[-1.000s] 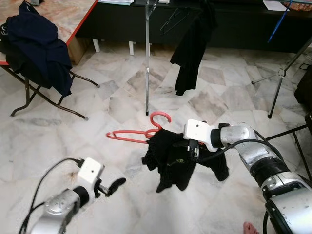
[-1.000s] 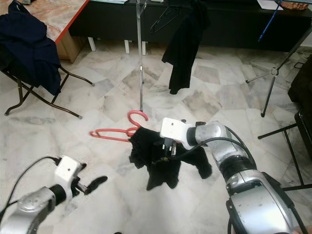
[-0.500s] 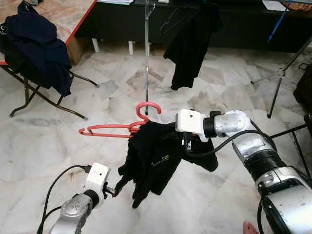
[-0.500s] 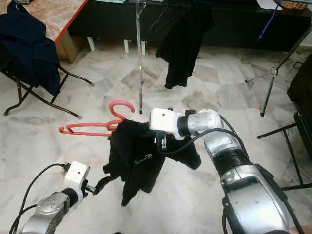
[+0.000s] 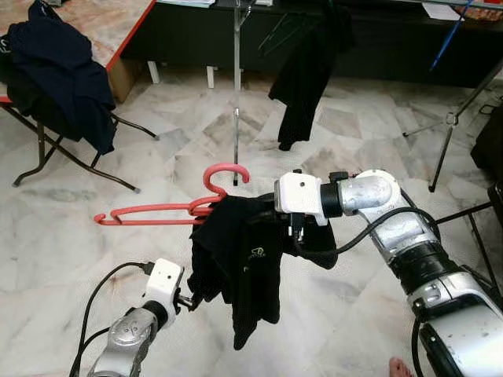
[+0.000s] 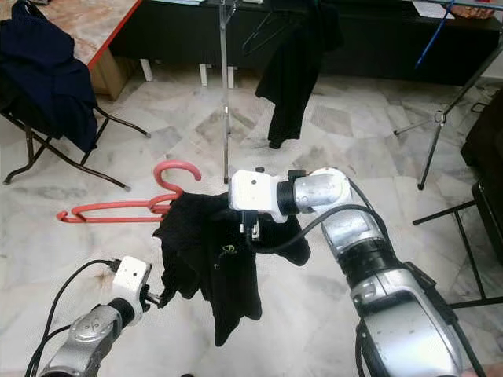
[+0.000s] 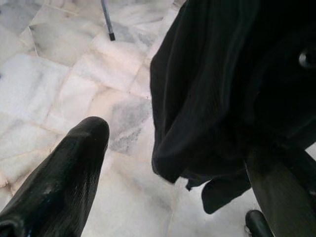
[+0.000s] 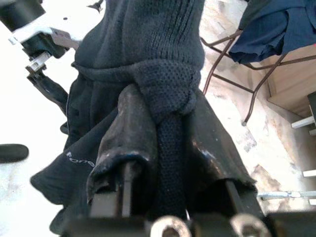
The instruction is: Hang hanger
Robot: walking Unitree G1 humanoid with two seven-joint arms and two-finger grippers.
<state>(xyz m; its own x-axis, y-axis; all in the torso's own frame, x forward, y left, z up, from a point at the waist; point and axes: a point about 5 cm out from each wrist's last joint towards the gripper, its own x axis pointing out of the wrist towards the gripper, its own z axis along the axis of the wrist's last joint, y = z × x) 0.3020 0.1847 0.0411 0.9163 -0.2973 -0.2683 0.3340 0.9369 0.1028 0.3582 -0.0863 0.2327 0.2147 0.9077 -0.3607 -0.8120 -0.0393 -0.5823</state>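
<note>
I hold the red hanger (image 5: 169, 210) up off the marble floor (image 5: 71, 236), with a black garment (image 5: 244, 259) draped over its near end. My right gripper (image 8: 163, 143) is clamped on a bunched fold of that garment where it sits on the hanger; in the right wrist view the knit cloth is squeezed between the two fingers (image 8: 121, 143). So the hanger is lifted and loaded, hook (image 5: 224, 174) upward, its long bar reaching out to my left of the garment.

My left gripper (image 5: 192, 298) sits low beside the garment's hanging edge. In the left wrist view its fingers (image 7: 64, 173) stand apart with the dark cloth just by them, and I cannot tell whether they touch it; I judge this gripper to be wide and holding nothing.

What is left is the hanging itself. The clothes rack pole (image 5: 236, 86) stands beyond the hanger, and another dark garment (image 5: 302, 78) already hangs from the rack just past it, with an empty wire hanger (image 5: 275, 31) next to that. The red hook is well short of the rail, whose top is cut off from view. I judge the task about halfway: picked up, not yet carried to the rack or hooked on.
</note>
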